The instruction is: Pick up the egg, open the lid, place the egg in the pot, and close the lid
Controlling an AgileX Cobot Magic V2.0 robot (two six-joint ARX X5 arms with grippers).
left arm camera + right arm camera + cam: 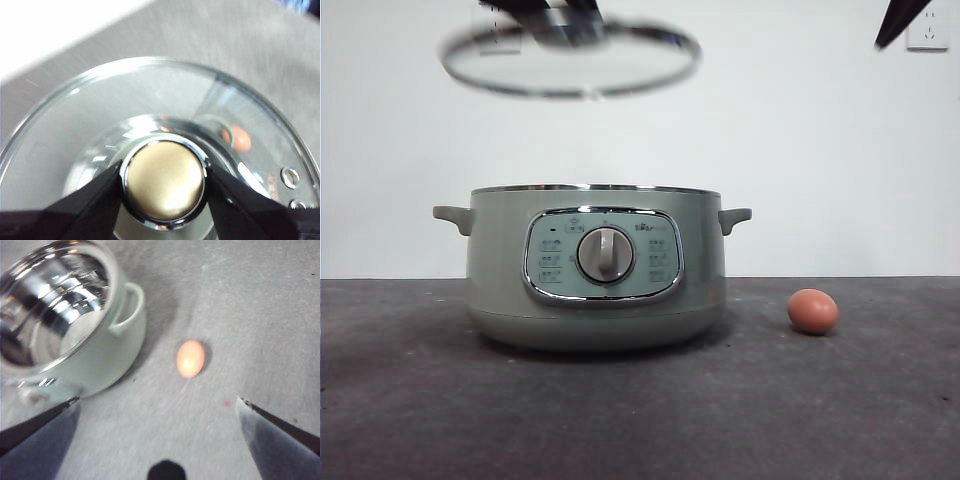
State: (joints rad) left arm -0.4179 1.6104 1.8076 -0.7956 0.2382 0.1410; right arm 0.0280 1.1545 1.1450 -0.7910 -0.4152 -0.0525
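Note:
The glass lid [570, 62] hangs tilted high above the open sage-green pot [595, 270]. My left gripper [164, 180] is shut on the lid's round knob [164, 179], one jaw on each side of it. The reddish-brown egg [813, 311] lies on the table to the right of the pot, and shows through the lid glass [240, 138] too. My right gripper [157, 405] is open, well above the table, with the egg [190, 358] beyond and between its jaws. The pot's shiny steel inside [55, 295] is bare.
The dark grey table [420, 400] runs back to a white wall with a socket [927, 30] at the upper right. A black jaw tip [900, 22] pokes in at the top right. The pot's side handle [129, 307] points toward the egg.

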